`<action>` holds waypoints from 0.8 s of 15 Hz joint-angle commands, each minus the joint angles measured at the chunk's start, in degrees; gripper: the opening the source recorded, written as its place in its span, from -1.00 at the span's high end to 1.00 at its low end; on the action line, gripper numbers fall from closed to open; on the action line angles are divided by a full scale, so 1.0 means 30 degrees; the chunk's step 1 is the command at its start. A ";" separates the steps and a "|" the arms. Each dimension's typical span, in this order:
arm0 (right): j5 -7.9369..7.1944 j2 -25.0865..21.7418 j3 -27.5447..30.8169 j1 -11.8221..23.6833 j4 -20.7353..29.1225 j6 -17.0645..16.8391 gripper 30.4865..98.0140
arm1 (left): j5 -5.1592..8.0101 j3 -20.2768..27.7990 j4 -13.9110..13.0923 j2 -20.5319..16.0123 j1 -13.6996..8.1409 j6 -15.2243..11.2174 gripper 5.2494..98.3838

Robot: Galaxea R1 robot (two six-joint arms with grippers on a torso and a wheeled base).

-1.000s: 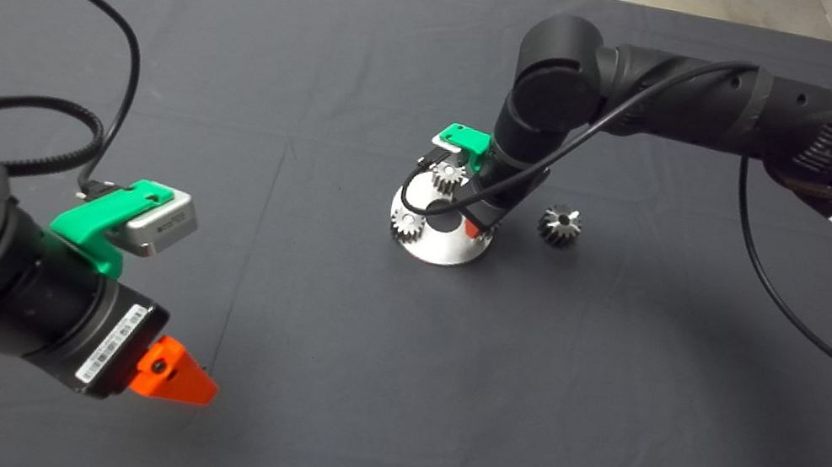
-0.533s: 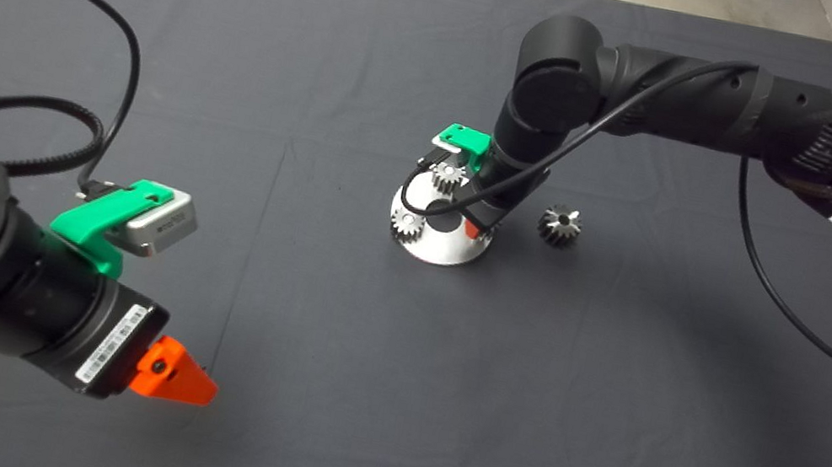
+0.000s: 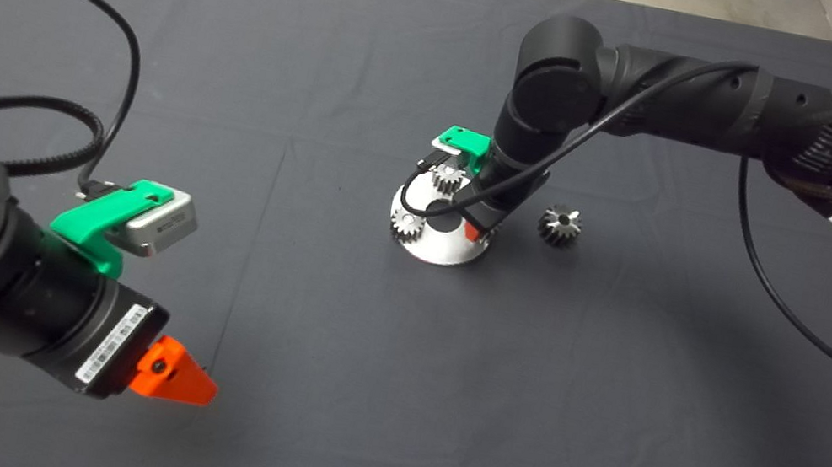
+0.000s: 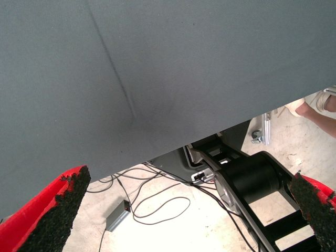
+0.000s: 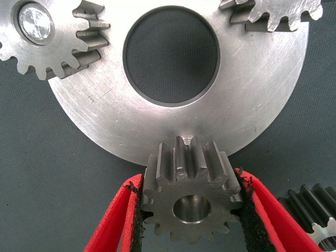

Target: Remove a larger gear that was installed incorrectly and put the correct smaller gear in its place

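The right pincer [image 5: 191, 210] grips the smaller gear [image 5: 190, 195] over the round steel plate [image 5: 131, 126] mid-table for seating, larger gear [image 3: 559, 225] set aside; the left pincer [image 4: 184, 210] waits open

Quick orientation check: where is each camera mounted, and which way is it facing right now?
Head: above the mat, facing down; both black arms, left pincer parked lower left.
Left wrist: on the parked arm, facing the mat's edge and floor beyond; its open fingers.
Right wrist: facing down on the round plate; right pincer shut on the smaller gear.
Shared: head and right wrist both show plate and larger gear.
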 commanded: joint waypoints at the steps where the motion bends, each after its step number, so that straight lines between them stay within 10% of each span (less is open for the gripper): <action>1: -0.2536 -0.0035 0.0156 0.0472 0.0878 -0.0047 0.73 | 0.0056 0.0265 -0.0297 -0.0069 -0.0189 -0.0105 -1.00; 12: -0.2536 0.0142 0.0127 0.0443 -0.0060 -0.0076 0.73 | 0.0085 0.0265 -0.0297 -0.0069 -0.0184 -0.0105 -1.00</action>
